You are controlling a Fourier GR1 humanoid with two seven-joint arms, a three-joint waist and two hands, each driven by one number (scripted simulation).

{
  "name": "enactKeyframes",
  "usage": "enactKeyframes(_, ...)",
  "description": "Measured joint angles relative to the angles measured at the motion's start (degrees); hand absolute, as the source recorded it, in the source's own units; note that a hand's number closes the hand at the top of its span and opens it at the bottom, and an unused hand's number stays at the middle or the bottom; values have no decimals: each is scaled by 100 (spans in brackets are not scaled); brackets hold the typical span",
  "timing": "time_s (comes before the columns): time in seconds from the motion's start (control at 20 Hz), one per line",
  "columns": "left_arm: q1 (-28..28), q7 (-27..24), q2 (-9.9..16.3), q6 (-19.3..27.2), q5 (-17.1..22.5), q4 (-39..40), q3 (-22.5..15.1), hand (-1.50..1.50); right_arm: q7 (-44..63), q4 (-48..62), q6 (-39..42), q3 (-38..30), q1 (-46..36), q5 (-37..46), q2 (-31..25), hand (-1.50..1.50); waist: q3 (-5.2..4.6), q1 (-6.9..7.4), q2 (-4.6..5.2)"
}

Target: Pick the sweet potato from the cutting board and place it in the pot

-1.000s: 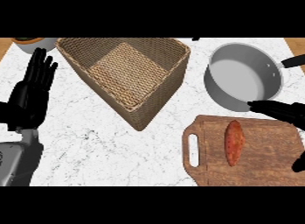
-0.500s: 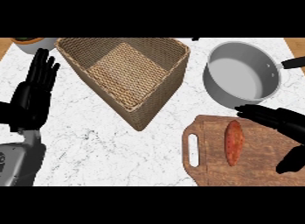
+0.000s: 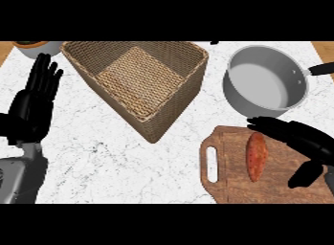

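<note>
Sweet potato [image 3: 257, 156] lies on the cutting board [image 3: 233, 186] below the pot [image 3: 267, 86], the right hand [image 3: 304, 141] spread open just beside it, the left hand [image 3: 34, 103] resting open at the worktop's [image 3: 127, 158] left.

A single head view looks steeply down onto the marble counter [image 3: 113, 158], forearms entering from its lower edge

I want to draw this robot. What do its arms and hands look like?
Both hands are black with long, slim, jointed fingers and a thumb: the left hand and the right hand. The left grey forearm is smooth, rounded metal with small dark markings.
</note>
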Motion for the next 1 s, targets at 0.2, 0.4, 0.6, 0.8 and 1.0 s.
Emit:
enactKeyframes(0.2,-58,-85,-76,-63,-65,141,36,0,-96,546,-249,-2,-158,376,386,-150,1,8,4)
enactKeyframes(0.4,-107,7,-135,-58,-115,94,93,0,-132,636,-226,-45,-216,641,605,-150,-8,3,-2)
enactKeyframes(0.6,51,-100,-113,-233,-78,101,198,0,-112,602,-219,-24,-225,871,821,-150,-29,2,-13)
enactKeyframes(0.8,-15,-13,-185,-142,-210,44,151,0,-351,846,-260,21,-335,1079,950,150,-48,-1,-21)
enactKeyframes(1.0,26,0,-270,-119,-238,-24,101,0,-730,737,-574,236,-277,1364,1036,150,-80,-2,-36)
